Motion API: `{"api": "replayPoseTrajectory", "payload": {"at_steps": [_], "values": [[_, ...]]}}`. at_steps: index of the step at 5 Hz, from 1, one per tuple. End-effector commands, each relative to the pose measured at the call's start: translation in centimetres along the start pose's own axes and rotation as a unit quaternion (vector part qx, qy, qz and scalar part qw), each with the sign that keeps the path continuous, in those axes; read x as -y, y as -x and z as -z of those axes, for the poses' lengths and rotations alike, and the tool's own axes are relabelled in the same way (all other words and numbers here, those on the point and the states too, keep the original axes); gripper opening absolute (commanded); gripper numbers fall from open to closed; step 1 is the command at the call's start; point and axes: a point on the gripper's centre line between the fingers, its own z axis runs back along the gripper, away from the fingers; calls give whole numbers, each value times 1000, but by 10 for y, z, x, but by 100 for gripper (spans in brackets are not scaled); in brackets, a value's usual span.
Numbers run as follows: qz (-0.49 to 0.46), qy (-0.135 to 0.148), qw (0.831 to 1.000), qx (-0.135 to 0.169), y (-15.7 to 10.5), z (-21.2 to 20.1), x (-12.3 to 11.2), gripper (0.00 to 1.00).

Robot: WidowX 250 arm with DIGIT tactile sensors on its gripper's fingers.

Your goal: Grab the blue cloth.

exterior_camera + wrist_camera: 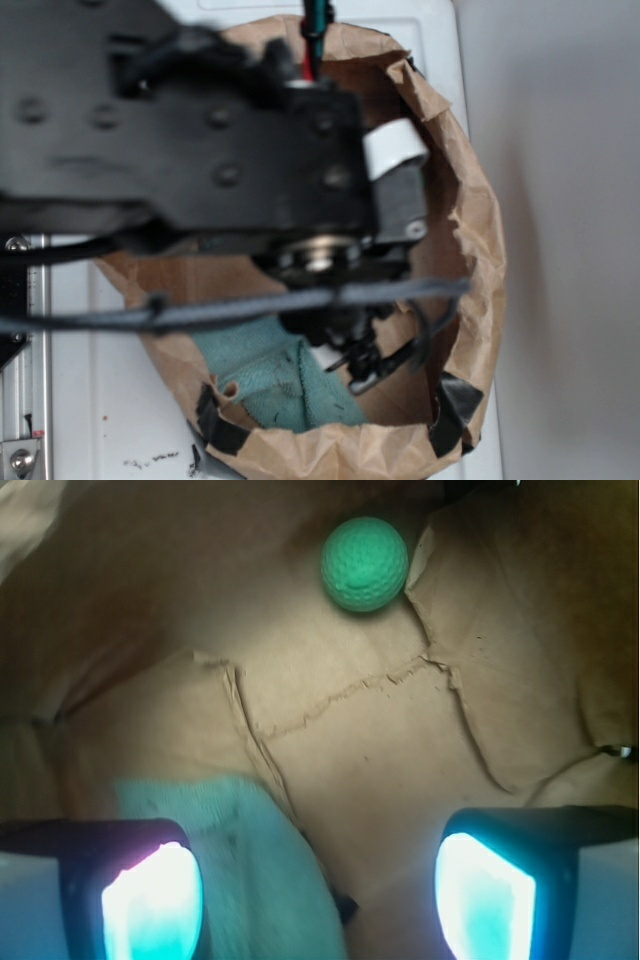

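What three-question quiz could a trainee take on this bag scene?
1. True or false: the tool is shut on the blue cloth.
2. In the wrist view, the green ball lies: A) on the cloth, B) apart from it, on the floor of the paper bag, C) between the fingers.
3. Which finger does the cloth lie nearer in the wrist view, the picture-left or picture-right one?

Key: 1 false, it is open; 2 B; 3 picture-left.
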Motion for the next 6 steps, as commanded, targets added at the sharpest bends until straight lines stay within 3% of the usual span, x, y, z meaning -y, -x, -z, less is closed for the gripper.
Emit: {"api": "replayPoseTrajectory", "payload": {"at_steps": [1, 2, 4, 6], "values": [[7, 2, 998, -63, 9, 15, -3, 100], [23, 1, 993, -114, 48, 26, -10, 100], [67, -15, 989, -133, 97, 49, 4, 100], [96, 30, 985, -139, 95, 50, 1, 100]]}}
